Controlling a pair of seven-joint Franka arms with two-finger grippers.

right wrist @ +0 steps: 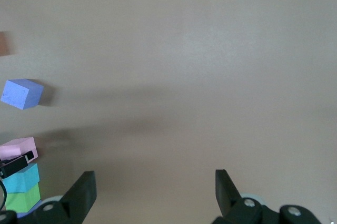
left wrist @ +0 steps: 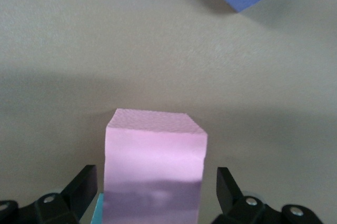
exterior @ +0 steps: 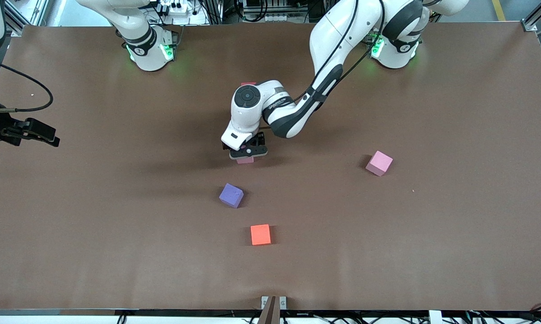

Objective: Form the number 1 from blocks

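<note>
While the left arm reaches from its base to the middle of the brown table (exterior: 454,225), the left gripper (exterior: 248,155) sits low over a matte pink foam cube (exterior: 245,159), which shows below its black fingers in the front view. In the left wrist view that pink cube (left wrist: 154,166) stands between the two black fingers (left wrist: 79,187), with a gap showing on each side, so the jaws are spread and not pressing it. A sliver of light blue cube (left wrist: 99,208) shows just beside the pink cube's lower edge.

From the right wrist view, the pink cube (right wrist: 18,148) heads a row: it touches the light blue cube (right wrist: 22,177), which touches a green foam cube (right wrist: 23,197).

Taking the pink cube under the left gripper as landmark, a purple foam cube (exterior: 231,195) lies nearer to the front camera, close by and turned at an angle. An orange-red foam cube (exterior: 260,234) lies nearer to the camera again, well apart. A second pink foam cube (exterior: 379,163) lies well apart toward the left arm's end of the table. A small red edge (exterior: 248,83) shows farther from the camera, mostly hidden by the left arm's wrist.

At the right arm's end of the table, the right gripper (exterior: 45,135) waits above bare tabletop, its fingers (right wrist: 80,192) wide apart and holding nothing.
</note>
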